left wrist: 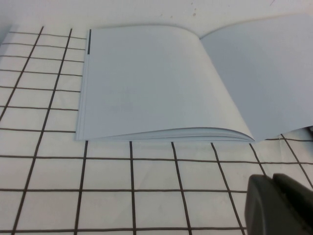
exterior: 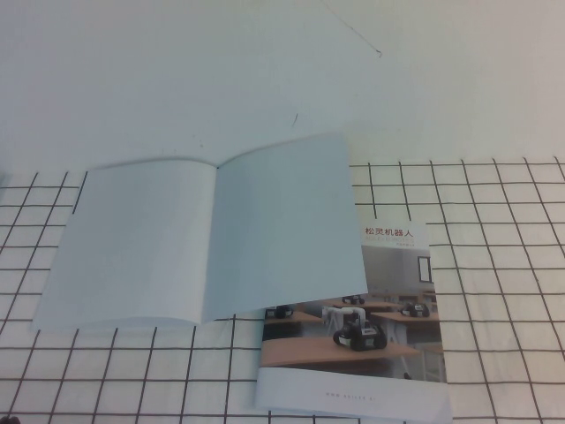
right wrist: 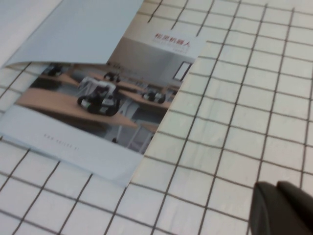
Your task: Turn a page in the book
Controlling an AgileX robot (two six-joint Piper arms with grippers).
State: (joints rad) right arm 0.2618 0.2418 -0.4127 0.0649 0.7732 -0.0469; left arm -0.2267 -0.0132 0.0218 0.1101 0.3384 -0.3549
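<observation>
Book (exterior: pixel 199 238) lies open on the table in the high view, both showing leaves plain pale blue-white. Its right page (exterior: pixel 287 225) overlaps the upper left part of a second brochure (exterior: pixel 371 336), which has a cover photo of robots on desks and a Chinese title. The table (exterior: pixel 494 291) carries a white cloth with a black grid of squares; behind it the surface is plain white. No arm or gripper shows in this view.

From the left wrist view, the book (left wrist: pixel 146 83) lies flat on the grid cloth (left wrist: pixel 146 181), and the edges of its leaves are stacked at the near side. A thin dark strip runs along one outer edge. The left gripper (left wrist: pixel 279 205) appears only as a dark part in the corner, near the book but apart from it; its state cannot be told.

From the right wrist view, the brochure (right wrist: pixel 112 98) lies partly under the pale page (right wrist: pixel 78 29). The right gripper (right wrist: pixel 283 208) is a dark shape above the bare grid cloth (right wrist: pixel 234 122), beside the brochure, not touching it; its state cannot be told either.
</observation>
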